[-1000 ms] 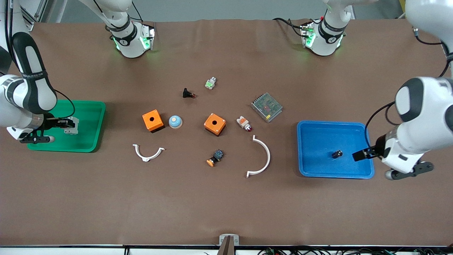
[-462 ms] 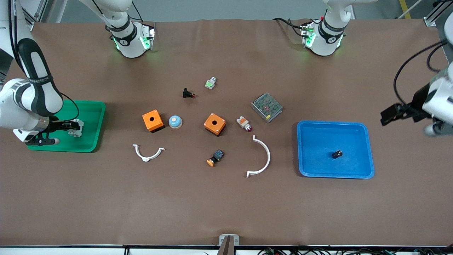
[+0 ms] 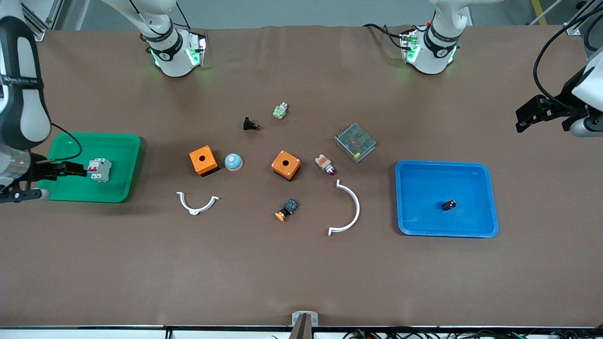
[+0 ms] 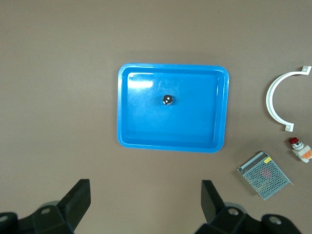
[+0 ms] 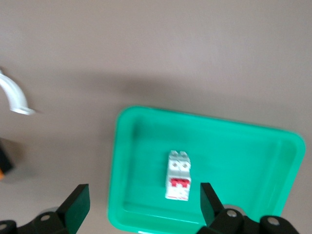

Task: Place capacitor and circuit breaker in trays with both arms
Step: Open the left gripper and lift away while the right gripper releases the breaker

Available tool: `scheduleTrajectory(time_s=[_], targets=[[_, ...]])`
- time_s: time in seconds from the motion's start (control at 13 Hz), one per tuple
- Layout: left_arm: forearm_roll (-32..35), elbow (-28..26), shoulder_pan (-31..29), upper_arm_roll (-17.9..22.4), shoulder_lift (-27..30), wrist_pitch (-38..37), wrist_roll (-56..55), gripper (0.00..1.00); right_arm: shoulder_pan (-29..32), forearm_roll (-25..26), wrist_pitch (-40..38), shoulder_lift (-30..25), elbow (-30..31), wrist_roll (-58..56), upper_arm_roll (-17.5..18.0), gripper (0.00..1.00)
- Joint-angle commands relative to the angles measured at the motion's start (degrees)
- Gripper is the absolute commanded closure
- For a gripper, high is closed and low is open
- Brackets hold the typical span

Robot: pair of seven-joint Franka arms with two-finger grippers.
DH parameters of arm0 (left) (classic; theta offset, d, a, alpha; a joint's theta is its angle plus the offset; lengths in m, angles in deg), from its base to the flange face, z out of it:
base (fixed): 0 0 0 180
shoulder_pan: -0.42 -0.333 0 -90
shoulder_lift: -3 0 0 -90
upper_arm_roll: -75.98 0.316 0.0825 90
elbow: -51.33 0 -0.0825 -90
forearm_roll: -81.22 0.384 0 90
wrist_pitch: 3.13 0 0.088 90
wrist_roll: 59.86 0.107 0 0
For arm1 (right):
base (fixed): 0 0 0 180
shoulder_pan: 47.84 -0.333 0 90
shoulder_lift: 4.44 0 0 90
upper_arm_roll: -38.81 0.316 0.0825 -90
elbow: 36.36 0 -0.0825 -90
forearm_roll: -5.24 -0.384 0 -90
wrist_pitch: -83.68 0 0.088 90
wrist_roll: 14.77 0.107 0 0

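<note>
The capacitor (image 3: 448, 205), a tiny black cylinder, lies in the blue tray (image 3: 471, 230); it also shows in the left wrist view (image 4: 167, 100) in that tray (image 4: 124, 112). The white circuit breaker (image 3: 99, 169) with red levers lies in the green tray (image 3: 123, 142); the right wrist view shows it (image 5: 178, 182) in that tray (image 5: 122, 161). My left gripper (image 3: 526, 117) is open and empty, raised over the bare table by the left arm's end. My right gripper (image 3: 70, 170) is open and empty, raised over the green tray. Their open fingers frame the left wrist view (image 4: 144, 200) and the right wrist view (image 5: 141, 202).
Mid-table lie two orange boxes (image 3: 203, 160) (image 3: 286, 165), a blue dome (image 3: 233, 161), two white curved brackets (image 3: 197, 202) (image 3: 347, 207), a grey power supply (image 3: 355, 142), an indicator lamp (image 3: 325, 164), a push button (image 3: 250, 124), a black-and-blue switch (image 3: 286, 209) and a green-white part (image 3: 280, 110).
The right gripper let go of the circuit breaker, left it in the green tray and rose toward the table's end. The left gripper rose away from the blue tray.
</note>
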Motion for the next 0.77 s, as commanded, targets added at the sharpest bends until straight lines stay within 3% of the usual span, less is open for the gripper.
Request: scheduleTrajectory(time_s=[0.0, 0.23, 0.46, 0.69], targets=[[-0.2, -1.5, -0.7, -0.3, 1.6, -0.1, 1.3, 0.00, -4.4, -3.2, -5.5, 0.9, -8.1, 3.0, -0.1, 0.00], [-1.7, -1.4, -0.8, -0.2, 1.6, 0.1, 1.3, 0.00, -10.3, -3.0, -14.5, 0.8, -16.1, 14.8, -0.2, 0.00], [-1.7, -1.4, -0.9, -0.2, 1.5, 0.3, 1.3, 0.00, -11.3, -3.2, -24.9, 0.4, -23.3, 26.2, -0.1, 0.00], [-1.7, -1.5, -0.9, -0.2, 1.4, 0.5, 1.3, 0.00, -10.9, -2.5, -28.3, -1.6, -24.9, 27.2, -0.2, 0.00]])
